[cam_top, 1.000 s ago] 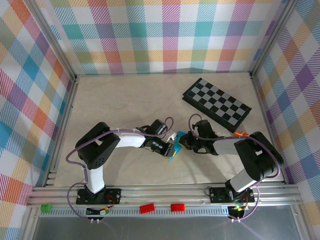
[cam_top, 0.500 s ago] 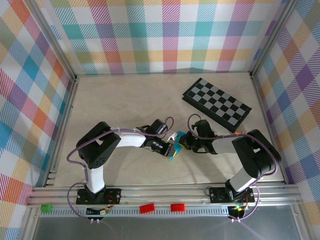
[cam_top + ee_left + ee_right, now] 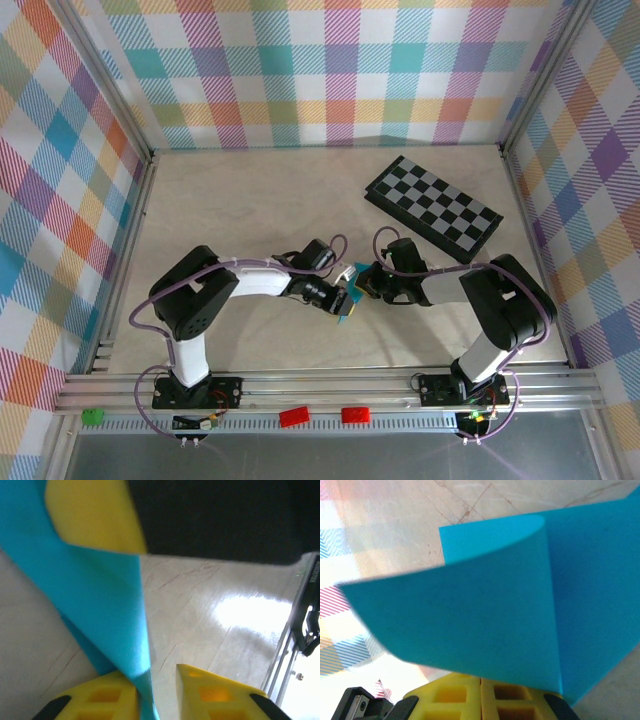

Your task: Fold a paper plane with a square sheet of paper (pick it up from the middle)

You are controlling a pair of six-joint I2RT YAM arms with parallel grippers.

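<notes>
Cyan-blue and curled over on itself, the square sheet of paper (image 3: 495, 620) is held low over the table (image 3: 250, 200), a little right of the middle and towards the near side, where the two arms meet nose to nose. The right gripper (image 3: 480, 687) has its yellow fingers pressed tight together on the sheet's lower edge. Seen from that wrist, one flap bows towards the lens in a rounded fold, and its left corner is blurred. The left gripper (image 3: 155, 676) stands with its jaws parted. The paper's edge runs down through the gap and brushes the finger (image 3: 120, 690) on the left of that view, unpinched. From above, both wrists cover most of the paper and just a sliver of cyan peeks out, so I cannot tell how it is folded or whether its tip touches the table. Bare tabletop stretches away to the left and far side. The checkered board (image 3: 432, 208) lies well apart at the far right, near the wall. The near rail (image 3: 330, 385) runs by the arms' bases. A yellow pad (image 3: 90, 520) on a dark body lies against the paper, cut off at the top of the left wrist view.
</notes>
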